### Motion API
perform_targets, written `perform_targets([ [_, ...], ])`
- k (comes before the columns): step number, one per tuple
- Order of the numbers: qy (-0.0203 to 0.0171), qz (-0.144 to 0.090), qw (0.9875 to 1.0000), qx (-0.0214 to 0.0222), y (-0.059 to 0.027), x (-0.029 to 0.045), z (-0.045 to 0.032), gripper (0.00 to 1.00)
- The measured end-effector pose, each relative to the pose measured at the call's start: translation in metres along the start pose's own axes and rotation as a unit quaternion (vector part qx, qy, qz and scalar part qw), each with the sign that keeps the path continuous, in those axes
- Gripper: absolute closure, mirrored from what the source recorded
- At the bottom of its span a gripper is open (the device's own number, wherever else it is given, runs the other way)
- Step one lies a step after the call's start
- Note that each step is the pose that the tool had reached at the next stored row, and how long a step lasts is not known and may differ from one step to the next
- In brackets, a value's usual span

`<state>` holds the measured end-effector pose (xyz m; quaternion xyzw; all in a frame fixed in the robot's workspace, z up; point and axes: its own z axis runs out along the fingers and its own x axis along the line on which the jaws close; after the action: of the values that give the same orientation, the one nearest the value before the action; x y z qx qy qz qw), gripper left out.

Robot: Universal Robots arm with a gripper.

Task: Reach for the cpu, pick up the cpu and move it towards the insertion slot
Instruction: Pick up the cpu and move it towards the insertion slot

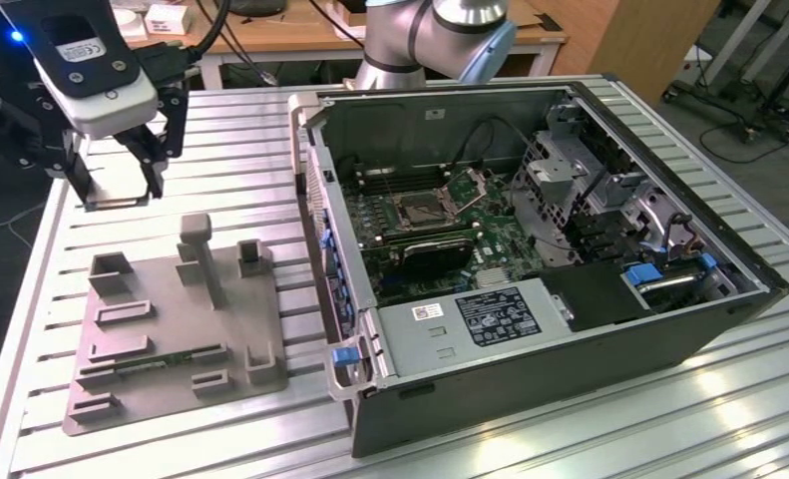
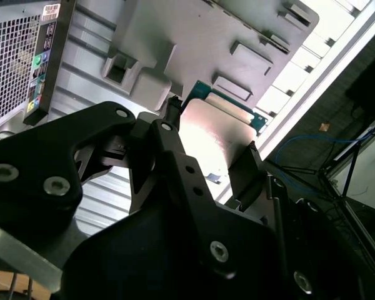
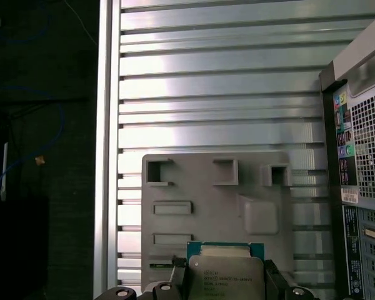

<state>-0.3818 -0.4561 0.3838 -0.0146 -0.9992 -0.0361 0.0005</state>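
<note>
We are holding the cpu [image 3: 225, 278] clamped by its edges between the jaws of the gripper [image 1: 118, 195], above the slatted table [image 1: 168, 110] beyond the grey tray [image 1: 168, 299], well apart from the insertion slot [image 1: 421, 210]. We are judging that a level, steady carry suits this step. In the first wrist view, part of the cpu is cut off and its underside is hidden.

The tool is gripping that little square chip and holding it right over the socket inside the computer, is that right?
Not quite. The tool does grip the cpu, but the exterior view shows it over the slatted table near the grey tray, outside the computer case and well apart from the insertion slot.
</note>
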Motion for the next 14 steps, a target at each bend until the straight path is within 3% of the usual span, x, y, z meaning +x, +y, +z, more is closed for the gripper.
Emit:
perform_targets([
  [14,0.0,0.0,1.0,0.0,0.0002,-0.0079,0.0,0.45],
])
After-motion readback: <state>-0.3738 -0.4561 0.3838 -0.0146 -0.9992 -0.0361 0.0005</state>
